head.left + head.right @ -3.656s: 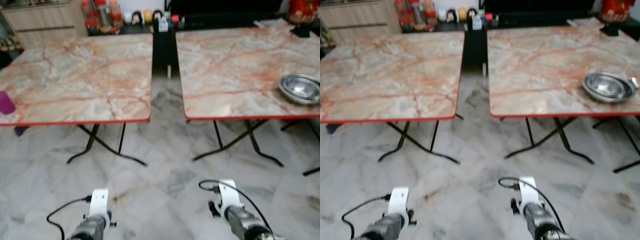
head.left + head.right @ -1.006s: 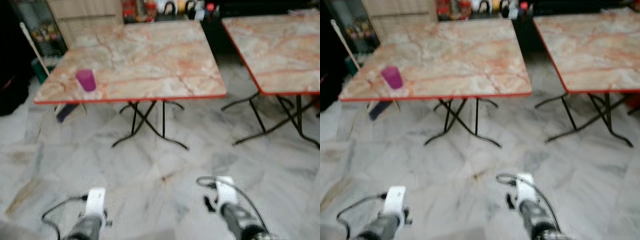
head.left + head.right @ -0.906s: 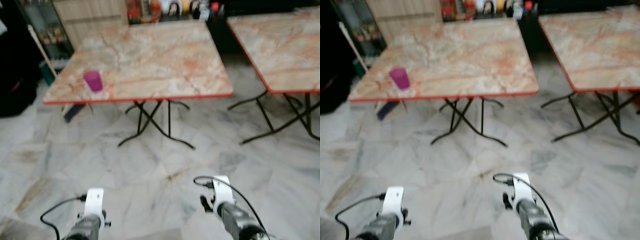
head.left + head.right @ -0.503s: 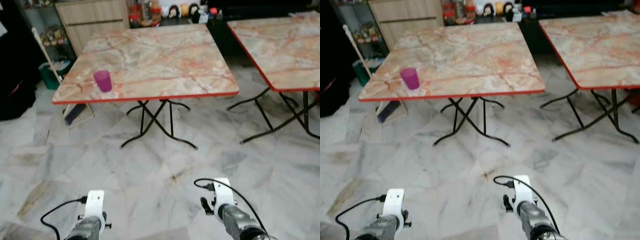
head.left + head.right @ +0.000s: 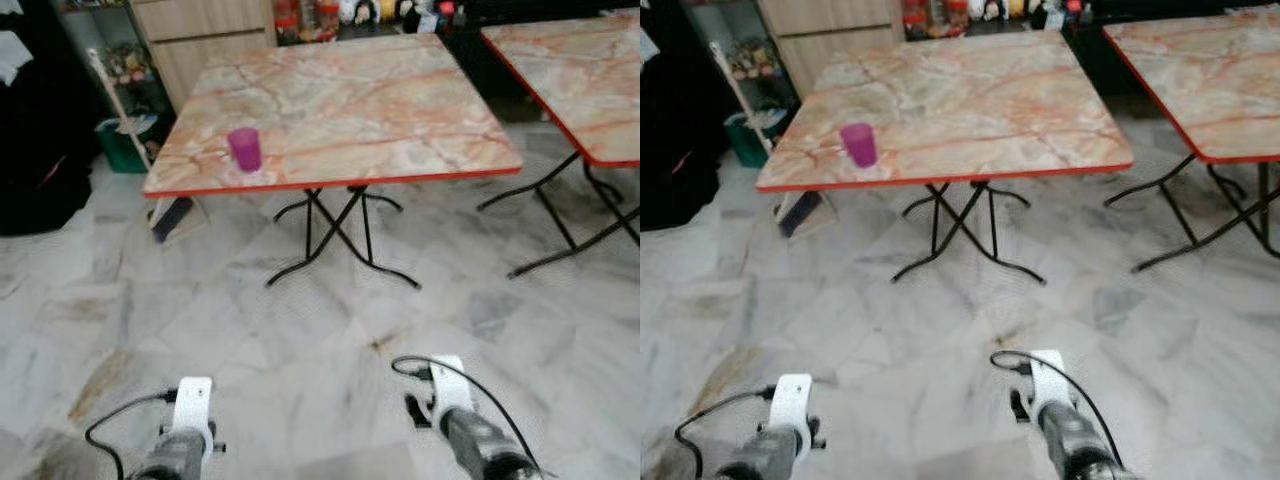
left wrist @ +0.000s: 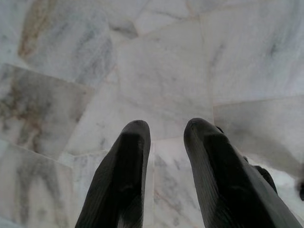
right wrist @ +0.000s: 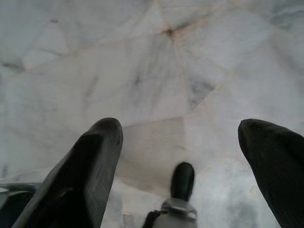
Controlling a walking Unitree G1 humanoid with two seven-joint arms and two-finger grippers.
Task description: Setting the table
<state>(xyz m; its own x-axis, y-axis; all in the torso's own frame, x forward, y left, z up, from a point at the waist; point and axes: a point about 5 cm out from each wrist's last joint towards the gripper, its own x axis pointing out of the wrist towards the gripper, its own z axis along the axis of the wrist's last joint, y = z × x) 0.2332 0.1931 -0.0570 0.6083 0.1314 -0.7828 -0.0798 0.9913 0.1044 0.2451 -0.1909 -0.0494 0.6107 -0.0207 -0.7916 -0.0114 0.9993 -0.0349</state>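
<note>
A purple cup (image 5: 244, 150) stands upright near the front left corner of a marble-topped folding table (image 5: 400, 110) with a red edge. The table is ahead of me across open floor. My left arm (image 5: 190, 420) and right arm (image 5: 452, 400) hang low at the bottom of the eye views, well short of the table. In the left wrist view my left gripper (image 6: 166, 126) points at the floor tiles, its fingers a narrow gap apart with nothing between them. In the right wrist view my right gripper (image 7: 179, 124) is wide open over the floor and holds nothing.
A second marble table (image 5: 590, 80) stands to the right, with a gap between the two. Black crossed legs (image 5: 330, 235) stand under the near table. A broom and dustpan (image 5: 165, 215), a green bin (image 5: 125, 140) and a wooden cabinet (image 5: 205, 40) are at the left and back.
The camera has turned left and moved. The table with the purple cup is now central, and the steel bowl on the right table has left the picture. Both arms hang as before.
</note>
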